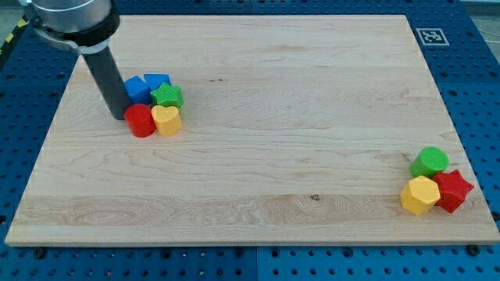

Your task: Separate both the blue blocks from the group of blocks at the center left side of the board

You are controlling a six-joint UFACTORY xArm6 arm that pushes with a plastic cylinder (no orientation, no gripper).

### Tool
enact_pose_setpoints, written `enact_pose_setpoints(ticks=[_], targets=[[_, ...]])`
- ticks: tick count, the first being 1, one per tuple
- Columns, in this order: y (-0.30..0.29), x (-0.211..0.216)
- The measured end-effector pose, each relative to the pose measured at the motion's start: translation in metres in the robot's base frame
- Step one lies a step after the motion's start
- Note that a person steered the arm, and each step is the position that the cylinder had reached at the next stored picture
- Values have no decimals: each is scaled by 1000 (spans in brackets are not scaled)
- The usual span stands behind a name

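Observation:
A tight group of blocks lies at the board's centre left. Two blue blocks sit at its top: one [136,87] on the left and one [157,81] to its right. A green star-like block [167,97] sits below the right blue one. A red cylinder [141,121] and a yellow block [166,120] form the bottom row. My tip [118,115] rests at the group's left edge, touching the left blue block and the red cylinder.
A second group lies at the bottom right: a green cylinder [430,162], a yellow hexagon [419,194] and a red star [453,190]. A fiducial tag [430,36] marks the board's top right corner. The arm's body [72,19] hangs over the top left.

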State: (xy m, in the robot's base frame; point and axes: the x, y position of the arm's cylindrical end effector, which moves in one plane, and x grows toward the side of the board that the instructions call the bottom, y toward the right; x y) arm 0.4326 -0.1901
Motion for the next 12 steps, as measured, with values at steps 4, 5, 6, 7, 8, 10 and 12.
enact_pose_setpoints(ticks=[4,5,6,7,8,10,12], targets=[[11,-18],[-17,-18],[-16,-32],[-2,-33],[-2,-47],[21,-47],[45,-39]])
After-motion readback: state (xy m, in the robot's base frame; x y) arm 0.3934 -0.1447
